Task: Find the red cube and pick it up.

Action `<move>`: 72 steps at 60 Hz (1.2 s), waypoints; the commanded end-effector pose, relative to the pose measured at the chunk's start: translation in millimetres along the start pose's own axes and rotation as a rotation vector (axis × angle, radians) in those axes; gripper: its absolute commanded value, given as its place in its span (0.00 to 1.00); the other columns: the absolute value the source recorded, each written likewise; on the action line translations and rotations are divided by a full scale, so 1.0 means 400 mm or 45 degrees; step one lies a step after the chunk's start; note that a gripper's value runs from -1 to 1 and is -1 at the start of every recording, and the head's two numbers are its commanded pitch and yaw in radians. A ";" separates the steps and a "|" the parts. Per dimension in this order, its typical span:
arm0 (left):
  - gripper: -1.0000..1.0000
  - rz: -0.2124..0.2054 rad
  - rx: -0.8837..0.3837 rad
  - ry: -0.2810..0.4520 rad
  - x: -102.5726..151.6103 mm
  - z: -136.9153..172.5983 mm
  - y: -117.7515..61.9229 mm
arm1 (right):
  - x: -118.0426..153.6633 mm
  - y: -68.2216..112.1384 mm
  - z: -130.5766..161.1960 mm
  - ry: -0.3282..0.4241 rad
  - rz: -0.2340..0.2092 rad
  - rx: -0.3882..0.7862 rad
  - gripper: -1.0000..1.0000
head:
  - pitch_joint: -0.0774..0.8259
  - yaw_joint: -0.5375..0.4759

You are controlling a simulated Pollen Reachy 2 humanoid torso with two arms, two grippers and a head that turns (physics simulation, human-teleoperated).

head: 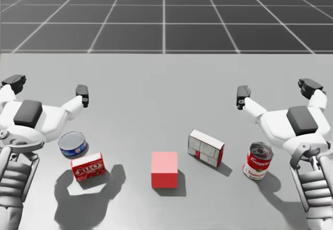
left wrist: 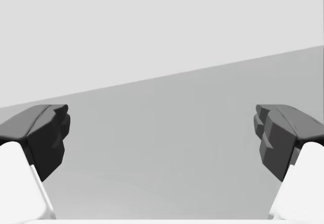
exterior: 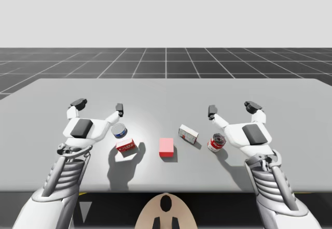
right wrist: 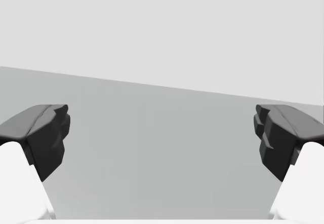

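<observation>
The red cube (exterior: 166, 147) (head: 164, 169) rests on the grey table near its front edge, midway between my arms. My left gripper (exterior: 98, 105) (head: 48, 87) (left wrist: 162, 138) hovers open to the cube's left and farther back, nothing between its fingers. My right gripper (exterior: 231, 107) (head: 277, 90) (right wrist: 162, 138) is open too, off to the cube's right and farther back, holding nothing. Both wrist views look out over bare tabletop.
A blue-and-white can (exterior: 119, 131) (head: 72, 143) and a small red box (exterior: 126, 146) (head: 88, 166) lie under my left hand. A white-and-red box (exterior: 188, 133) (head: 206, 147) sits right of the cube. A red can (exterior: 217, 142) (head: 257, 160) stands beside my right wrist.
</observation>
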 end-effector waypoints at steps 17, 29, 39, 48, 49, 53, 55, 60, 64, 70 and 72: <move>0.00 0.002 -0.018 0.007 0.002 0.003 -0.005 | -0.002 0.007 0.002 0.003 0.032 0.004 0.00 | 0.84 0.53; 0.00 0.043 -0.051 0.026 0.004 0.004 -0.009 | -0.003 0.009 0.001 0.004 0.037 0.005 0.00 | 0.89 0.53; 0.00 0.104 -0.152 0.067 0.009 0.009 -0.024 | -0.004 0.007 0.000 0.007 0.039 0.004 0.00 | 0.90 0.54; 0.00 0.110 -0.438 0.106 0.033 0.033 -0.030 | -0.004 0.004 0.000 0.011 0.037 -0.003 0.00 | 0.89 0.54; 0.00 0.096 -0.527 0.104 0.043 0.043 -0.031 | -0.004 0.003 0.000 0.011 0.037 -0.003 0.00 | 0.89 0.54; 0.00 0.086 -0.665 0.106 0.059 0.057 -0.032 | -0.004 0.003 0.000 0.010 0.039 -0.003 0.00 | 0.89 0.54; 0.00 0.079 -0.737 0.113 0.065 0.063 -0.034 | -0.005 0.002 0.000 0.010 0.038 -0.005 0.00 | 0.89 0.54; 0.00 0.077 -0.939 0.134 0.074 0.078 -0.041 | -0.005 0.000 -0.002 0.010 0.038 -0.007 0.00 | 0.88 0.54; 0.00 0.100 -1.075 0.241 0.083 0.097 -0.048 | -0.006 0.000 -0.001 0.011 0.038 -0.008 0.00 | 0.89 0.54; 0.00 0.013 -1.202 0.219 0.073 0.106 -0.069 | -0.008 0.001 -0.002 0.011 0.042 -0.005 0.00 | 0.89 0.54; 0.00 -0.026 -1.270 0.236 0.062 0.106 -0.081 | -0.008 0.001 -0.002 0.011 0.044 -0.004 0.00 | 0.89 0.54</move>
